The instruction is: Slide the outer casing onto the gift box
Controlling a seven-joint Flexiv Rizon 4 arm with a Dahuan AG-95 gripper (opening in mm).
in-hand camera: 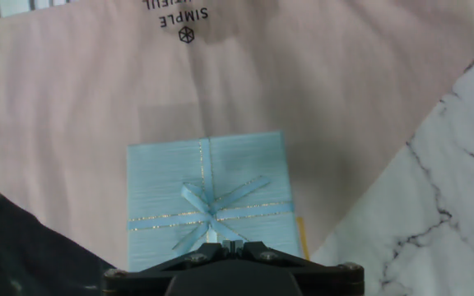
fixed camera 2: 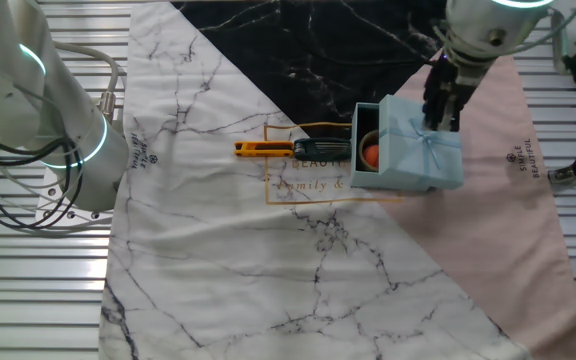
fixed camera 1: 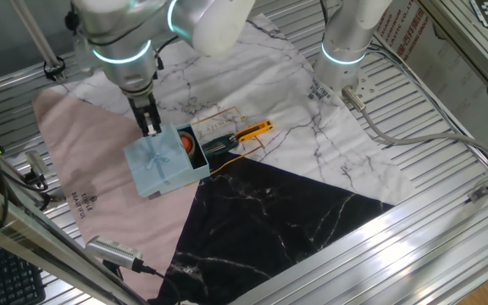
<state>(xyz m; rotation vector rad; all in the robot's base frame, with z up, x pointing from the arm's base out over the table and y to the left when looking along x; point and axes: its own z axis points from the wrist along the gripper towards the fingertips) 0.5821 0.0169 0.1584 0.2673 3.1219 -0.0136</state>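
The pale blue outer casing [fixed camera 1: 161, 161] with its ribbon bow lies on the pink cloth. It covers most of the gift box [fixed camera 1: 195, 144], whose dark teal side and orange-red round piece stick out at one open end. Both show in the other fixed view, the casing [fixed camera 2: 418, 155] and the box [fixed camera 2: 368, 150]. My gripper [fixed camera 1: 149, 125] stands upright, fingers together, with its tips above the casing's top by the edge away from the box opening. In the hand view the shut fingertips [in-hand camera: 217, 240] show just past the bow on the casing [in-hand camera: 208, 185].
A black tool with a yellow-orange handle [fixed camera 1: 242, 133] lies right beside the box's open end. A second arm's base [fixed camera 1: 346, 42] stands at the far side. Pink, white marble and black marble cloths cover the table. A silver cylinder [fixed camera 1: 113, 250] lies at the front edge.
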